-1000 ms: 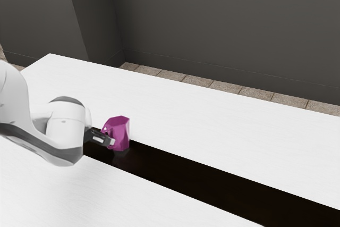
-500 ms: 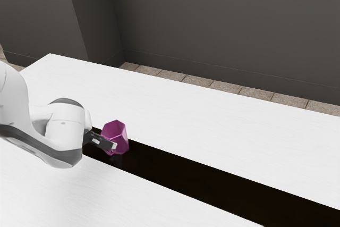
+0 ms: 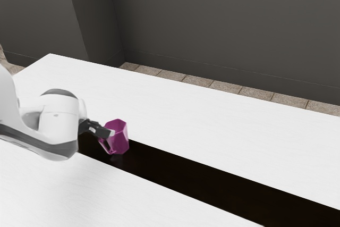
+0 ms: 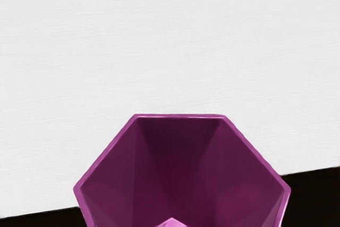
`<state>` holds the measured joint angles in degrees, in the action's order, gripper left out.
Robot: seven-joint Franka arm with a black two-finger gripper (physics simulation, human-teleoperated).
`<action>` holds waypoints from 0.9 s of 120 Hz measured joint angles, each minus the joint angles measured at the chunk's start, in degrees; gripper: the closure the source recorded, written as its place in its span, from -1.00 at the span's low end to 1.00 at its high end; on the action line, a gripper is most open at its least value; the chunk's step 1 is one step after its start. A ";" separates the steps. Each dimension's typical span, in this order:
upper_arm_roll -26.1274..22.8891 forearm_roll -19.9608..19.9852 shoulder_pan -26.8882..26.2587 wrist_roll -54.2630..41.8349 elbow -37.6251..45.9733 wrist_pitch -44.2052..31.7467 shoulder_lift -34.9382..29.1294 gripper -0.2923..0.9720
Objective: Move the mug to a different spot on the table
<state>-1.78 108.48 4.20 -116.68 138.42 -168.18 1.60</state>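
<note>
1. Gripper [image 3: 102, 131]: clenched on the rim of the purple mug [image 3: 118, 136].
2. Mug: tilted, with its open mouth facing the gripper, directly ahead of the hand.
3. Below the gripper: the white table [image 3: 212, 115] borders a dark gap [image 3: 212, 179].

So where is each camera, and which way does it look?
Exterior view: beside the arm, high up, looking down across the white table toward the dark wall; shows the white arm and black gripper at the faceted purple mug.
Wrist view: on the hand, looking into the mug's open mouth.
Shared: mug, table, and dark gap.
</note>
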 joint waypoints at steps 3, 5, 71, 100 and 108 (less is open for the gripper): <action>0.01 -0.05 0.02 -0.02 0.01 -0.04 -0.89 -0.49; 0.01 -0.31 0.03 -0.03 -0.01 -0.07 -1.48 -0.50; -0.15 -87.26 7.96 38.90 -26.12 34.56 -4.20 -0.50; -0.12 -99.79 4.60 63.18 -53.83 63.71 1.99 -0.50; 0.08 -100.95 5.67 67.80 -55.40 68.33 1.98 -0.50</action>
<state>-1.69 7.53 9.87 -48.89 83.02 -99.85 3.58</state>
